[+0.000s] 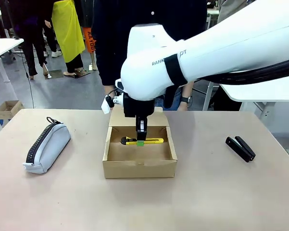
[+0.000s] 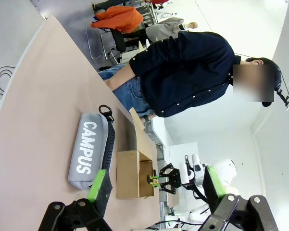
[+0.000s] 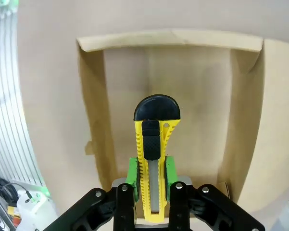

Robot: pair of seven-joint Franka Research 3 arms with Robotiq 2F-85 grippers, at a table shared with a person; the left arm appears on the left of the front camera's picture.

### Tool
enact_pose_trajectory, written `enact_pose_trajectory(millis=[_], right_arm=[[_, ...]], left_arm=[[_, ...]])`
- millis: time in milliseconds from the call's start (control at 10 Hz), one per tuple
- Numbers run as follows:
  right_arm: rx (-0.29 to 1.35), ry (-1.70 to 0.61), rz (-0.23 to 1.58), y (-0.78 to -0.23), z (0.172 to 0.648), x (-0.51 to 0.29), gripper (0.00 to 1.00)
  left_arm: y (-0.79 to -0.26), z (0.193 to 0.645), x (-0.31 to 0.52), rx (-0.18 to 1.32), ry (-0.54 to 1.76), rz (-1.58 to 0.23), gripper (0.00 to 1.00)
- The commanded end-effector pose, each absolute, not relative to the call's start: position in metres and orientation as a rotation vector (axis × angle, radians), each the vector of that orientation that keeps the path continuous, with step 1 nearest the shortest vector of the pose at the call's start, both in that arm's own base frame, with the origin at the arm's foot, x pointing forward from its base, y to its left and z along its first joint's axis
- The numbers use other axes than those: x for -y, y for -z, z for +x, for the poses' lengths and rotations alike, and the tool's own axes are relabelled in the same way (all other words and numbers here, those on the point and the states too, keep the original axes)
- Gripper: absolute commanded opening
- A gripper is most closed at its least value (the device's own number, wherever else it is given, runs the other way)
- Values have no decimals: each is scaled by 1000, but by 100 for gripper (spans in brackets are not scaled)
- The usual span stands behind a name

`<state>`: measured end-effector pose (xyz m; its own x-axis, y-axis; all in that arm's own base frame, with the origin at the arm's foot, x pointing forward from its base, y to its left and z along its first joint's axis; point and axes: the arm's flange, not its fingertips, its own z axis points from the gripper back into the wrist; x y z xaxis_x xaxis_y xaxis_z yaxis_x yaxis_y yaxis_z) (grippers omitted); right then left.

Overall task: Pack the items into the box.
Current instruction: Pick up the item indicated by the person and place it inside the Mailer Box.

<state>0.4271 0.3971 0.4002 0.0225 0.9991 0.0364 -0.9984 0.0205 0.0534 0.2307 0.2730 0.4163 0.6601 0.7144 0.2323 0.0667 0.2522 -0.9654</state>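
Tan table [image 1: 207, 192], shared workspace. Grey-blue pouch [image 1: 48, 147]: lying well left of the right gripper [image 1: 140, 140]. Brown box [image 1: 139, 169]: flap open, directly under that gripper. Right gripper: just above the box, clamped on a yellow utility knife [image 1: 153, 141]. Black stapler [image 1: 240, 148]: well right of it. Left gripper [image 2: 155, 179]: spread wide, empty.

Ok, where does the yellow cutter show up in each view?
Front: cutter centre, just above the box, gripped by the right hand.
Left wrist: cutter low centre, tiny, at the box's open side.
Right wrist: cutter centre, pointing up, over the box floor.
Shared landmark: the box.
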Motion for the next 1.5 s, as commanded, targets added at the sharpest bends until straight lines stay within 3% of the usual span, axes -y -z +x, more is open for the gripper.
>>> enact_pose_trajectory(millis=[0, 500, 600, 700, 800, 1400], right_arm=[[-44, -1527, 39, -401, 434, -396, 27], [-70, -1566, 43, -399, 435, -399, 27], [-90, -1572, 30, -399, 434, -400, 81], [-95, -1577, 29, -399, 434, -400, 85], [-97, -1579, 29, -399, 434, -400, 100], [-96, -1568, 34, -398, 435, -397, 100]], left_arm=[[-416, 230, -269, 798, -490, -1271, 100], [-416, 230, -269, 798, -490, -1271, 100], [-416, 230, -269, 798, -490, -1271, 100], [-416, 230, -269, 798, -490, -1271, 100], [-416, 230, -269, 798, -490, -1271, 100], [-416, 230, -269, 798, -490, -1271, 100]])
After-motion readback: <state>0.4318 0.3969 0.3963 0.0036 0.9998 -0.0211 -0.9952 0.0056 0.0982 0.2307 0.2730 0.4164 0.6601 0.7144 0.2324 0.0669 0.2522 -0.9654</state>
